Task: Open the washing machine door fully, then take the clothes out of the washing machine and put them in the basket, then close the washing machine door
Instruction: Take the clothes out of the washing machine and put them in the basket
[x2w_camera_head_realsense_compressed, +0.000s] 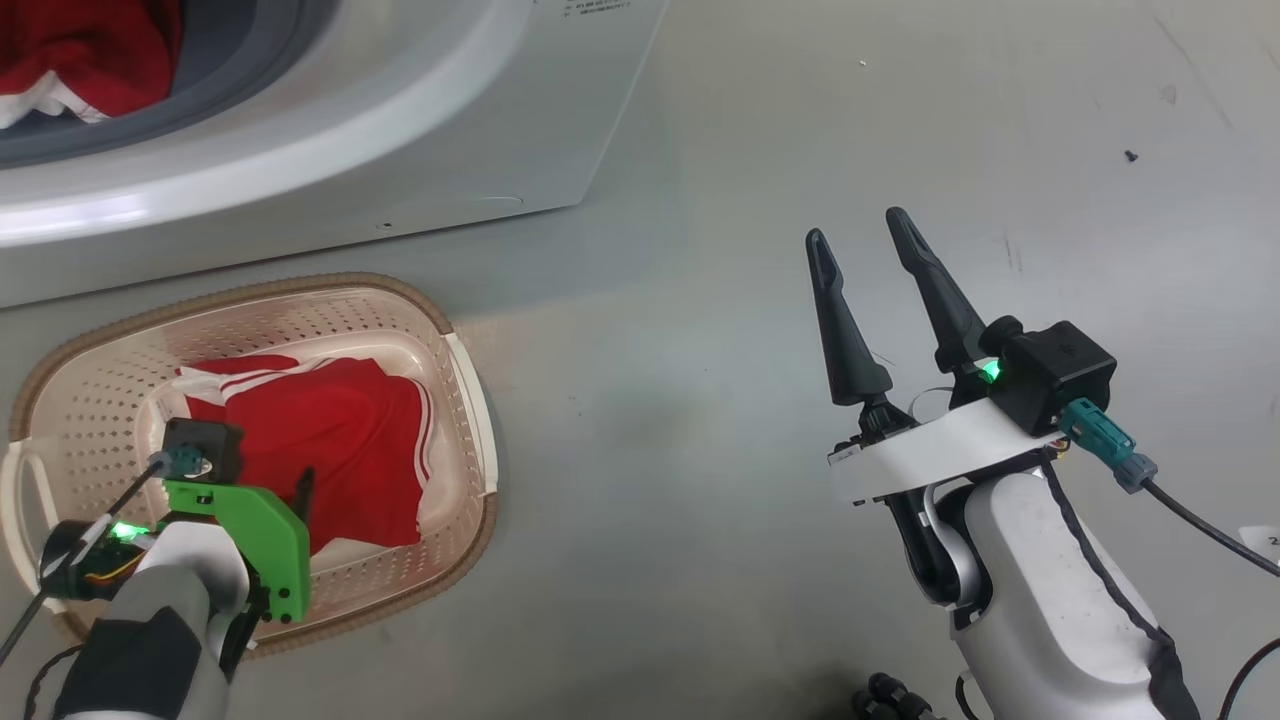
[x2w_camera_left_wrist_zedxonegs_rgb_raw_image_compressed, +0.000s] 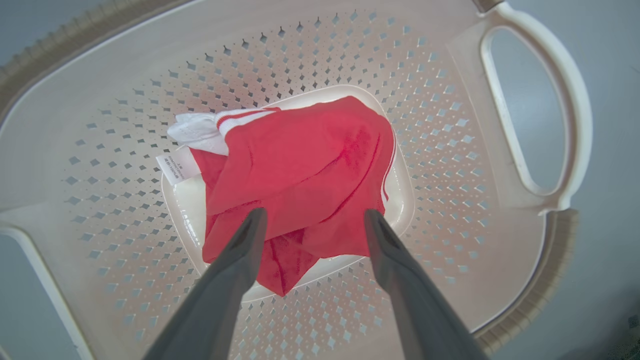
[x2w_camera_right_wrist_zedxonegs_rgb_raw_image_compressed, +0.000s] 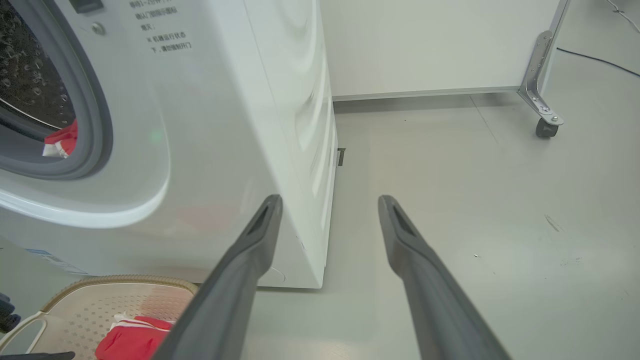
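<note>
While basket (x2w_camera_head_realsense_compressed: 100, 400) holds one garment (x2w_camera_head_realsense_compressed: 330, 440), drum (x2w_camera_right_wrist_zedxonegs_rgb_raw_image_compressed: 30, 75) holds second garment (x2w_camera_head_realsense_compressed: 80, 50).

A pale grey floor (x2w_camera_right_wrist_zedxonegs_rgb_raw_image_compressed: 450, 200) surrounds a slanted metal leg (x2w_camera_right_wrist_zedxonegs_rgb_raw_image_compressed: 539, 57) that ends in a small dark caster (x2w_camera_right_wrist_zedxonegs_rgb_raw_image_compressed: 545, 129), with a white wall panel (x2w_camera_right_wrist_zedxonegs_rgb_raw_image_compressed: 425, 40) just beside the leg, a black cable (x2w_camera_right_wrist_zedxonegs_rgb_raw_image_compressed: 600, 61) lying past it, and faint scuffs (x2w_camera_right_wrist_zedxonegs_rgb_raw_image_compressed: 552, 222) on the near side of it.
</note>
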